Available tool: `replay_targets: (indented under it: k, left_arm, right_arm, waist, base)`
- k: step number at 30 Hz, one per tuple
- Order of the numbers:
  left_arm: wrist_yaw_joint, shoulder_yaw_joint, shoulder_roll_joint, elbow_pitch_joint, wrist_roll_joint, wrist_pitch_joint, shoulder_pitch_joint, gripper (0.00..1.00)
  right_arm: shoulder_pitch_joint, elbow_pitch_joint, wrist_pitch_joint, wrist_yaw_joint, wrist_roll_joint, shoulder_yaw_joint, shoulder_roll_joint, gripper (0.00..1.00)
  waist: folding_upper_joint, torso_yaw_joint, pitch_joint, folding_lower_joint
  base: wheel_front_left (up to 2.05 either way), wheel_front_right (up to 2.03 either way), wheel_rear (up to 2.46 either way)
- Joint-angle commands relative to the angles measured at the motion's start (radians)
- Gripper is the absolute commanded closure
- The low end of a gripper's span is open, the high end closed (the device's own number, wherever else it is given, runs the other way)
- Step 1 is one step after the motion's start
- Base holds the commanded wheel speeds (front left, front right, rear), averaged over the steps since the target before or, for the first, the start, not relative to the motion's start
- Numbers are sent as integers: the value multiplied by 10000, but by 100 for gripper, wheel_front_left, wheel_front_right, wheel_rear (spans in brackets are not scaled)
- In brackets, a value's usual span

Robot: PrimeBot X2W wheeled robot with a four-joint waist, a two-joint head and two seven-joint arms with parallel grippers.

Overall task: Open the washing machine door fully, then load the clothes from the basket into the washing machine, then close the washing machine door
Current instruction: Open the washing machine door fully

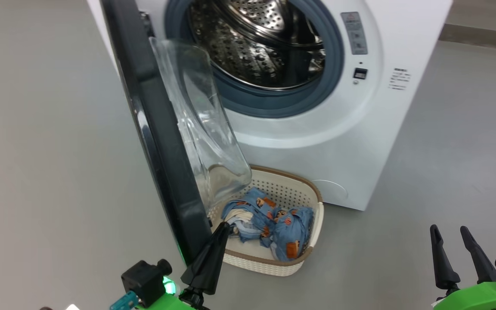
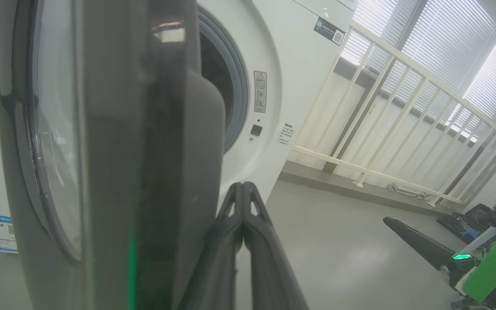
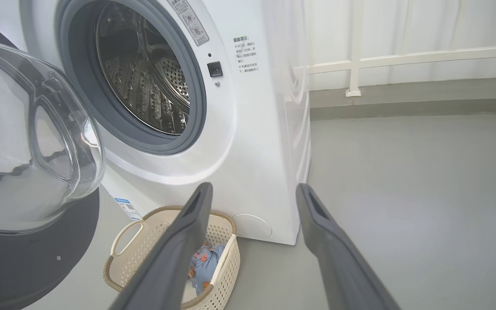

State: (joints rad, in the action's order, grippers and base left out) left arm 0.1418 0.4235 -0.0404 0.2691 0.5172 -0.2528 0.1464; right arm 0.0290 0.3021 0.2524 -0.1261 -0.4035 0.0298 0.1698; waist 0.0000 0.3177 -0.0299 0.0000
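Observation:
The washing machine stands with its steel drum exposed. The washing machine door hangs open to the left, black rim edge-on, and its clear glass bulge faces the basket. The cream basket sits on the floor at the machine's foot and holds the light-blue clothes. My left gripper is shut and empty, its tip just right of the door's lower edge and above the basket's near-left rim. In the left wrist view the joined fingers rise beside the door rim. My right gripper is open over bare floor; its own view looks between its fingers at the machine's lower corner and the floor.
Grey floor spreads right of the machine. A white railing with blinds behind it runs along the far wall beyond a low step. A small blue label sits low on the machine's front.

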Motion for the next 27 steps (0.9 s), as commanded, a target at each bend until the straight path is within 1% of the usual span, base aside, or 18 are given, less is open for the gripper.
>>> replay_targets:
  k: [1,11,16,21,27]
  left_arm:
    - [-111,-586,-172,-60,-26,-89,145,100]
    - [-270,-677,-234,132,-203,-89,5,100]
    - [-515,-895,-355,122,-163,-89,-49,100]
    - [-793,-1179,-553,45,-83,-65,-147,100]
    - [-1036,-1500,-779,-53,42,8,-165,100]
  right_arm:
    - [-198,-269,93,-46,90,-248,257,0]
    - [-187,-253,93,-46,79,-257,179,0]
    - [-191,-237,93,-46,62,-260,129,0]
    - [-176,-215,93,-46,54,-297,61,0]
    - [-210,-207,93,-46,55,-402,3,0]
  waist:
    - [0,316,26,0]
    - [0,1250,76,0]
    - [0,1625,122,0]
    - [0,1844,176,0]
    - [0,1885,169,0]
  base:
    - [0,0,0]
    - [0,0,0]
    - [0,0,0]
    - [0,0,0]
    - [0,0,0]
